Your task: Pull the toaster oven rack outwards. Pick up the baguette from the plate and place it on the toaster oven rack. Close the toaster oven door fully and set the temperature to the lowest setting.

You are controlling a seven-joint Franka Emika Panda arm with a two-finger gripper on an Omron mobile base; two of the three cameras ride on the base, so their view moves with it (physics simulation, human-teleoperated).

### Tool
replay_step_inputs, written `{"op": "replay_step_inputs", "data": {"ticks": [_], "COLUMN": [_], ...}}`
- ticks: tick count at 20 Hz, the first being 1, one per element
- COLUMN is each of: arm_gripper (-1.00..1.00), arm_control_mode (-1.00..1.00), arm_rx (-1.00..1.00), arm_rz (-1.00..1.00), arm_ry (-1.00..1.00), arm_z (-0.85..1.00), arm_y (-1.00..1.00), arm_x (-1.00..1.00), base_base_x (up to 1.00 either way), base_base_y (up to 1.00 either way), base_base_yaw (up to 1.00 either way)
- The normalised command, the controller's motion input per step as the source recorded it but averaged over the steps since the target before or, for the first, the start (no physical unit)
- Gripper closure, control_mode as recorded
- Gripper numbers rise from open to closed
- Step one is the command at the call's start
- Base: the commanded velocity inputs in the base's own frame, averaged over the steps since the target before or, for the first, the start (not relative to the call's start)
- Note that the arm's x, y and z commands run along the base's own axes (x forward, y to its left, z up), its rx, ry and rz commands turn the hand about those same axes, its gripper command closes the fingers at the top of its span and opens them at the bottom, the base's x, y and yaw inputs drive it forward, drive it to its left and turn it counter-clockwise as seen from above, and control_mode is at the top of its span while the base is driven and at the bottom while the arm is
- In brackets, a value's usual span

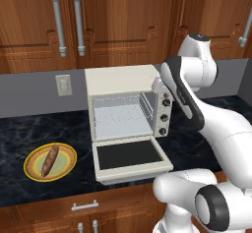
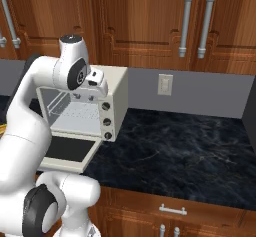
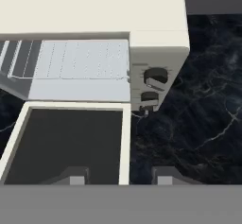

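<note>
While the gripper (image 3: pixel 115 175) hovers half open over the lowered toaster oven door (image 3: pixel 66 145), it should descend squarely toward the toaster oven rack (image 3: pixel 82 60).

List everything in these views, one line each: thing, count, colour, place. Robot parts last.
toaster oven: one, cream-white, on the counter against the back wall.
toaster oven door: one, cream frame with dark glass, folded down flat.
toaster oven rack: one, silver-grey, inside the cavity.
knobs: three, dark, down the oven's right side.
plate: one, yellow rim, counter left of the oven.
baguette: one, reddish-brown, on the plate.
wall outlets: two, pale, one left and one right of the oven.
counter: one, black marble.
cabinets: brown wood, above and below.
tool: one, dark tips apart, above the door's right edge.
</note>
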Motion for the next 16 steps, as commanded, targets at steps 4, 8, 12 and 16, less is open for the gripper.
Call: {"op": "replay_step_inputs", "data": {"ticks": [4,8,12,16], "arm_gripper": [-1.00,-1.00,-1.00,-1.00], "arm_control_mode": [-1.00,-1.00,-1.00,-1.00], "arm_rx": [0.00,0.00,0.00,0.00], "arm_rz": [0.00,0.00,0.00,0.00], "arm_ry": [-0.11,-0.17,-0.11,-0.08], "arm_z": [-0.12,-0.19,-0.18,-0.10], "arm_y": [0.10,0.16,0.20,0.22], "arm_x": [-0.08,-0.20,-0.18,-0.14], "base_base_x": [0.00,0.00,0.00,0.00], "base_base_y": [0.00,0.00,0.00,0.00], "base_base_yaw": [0.00,0.00,0.00,0.00]}}
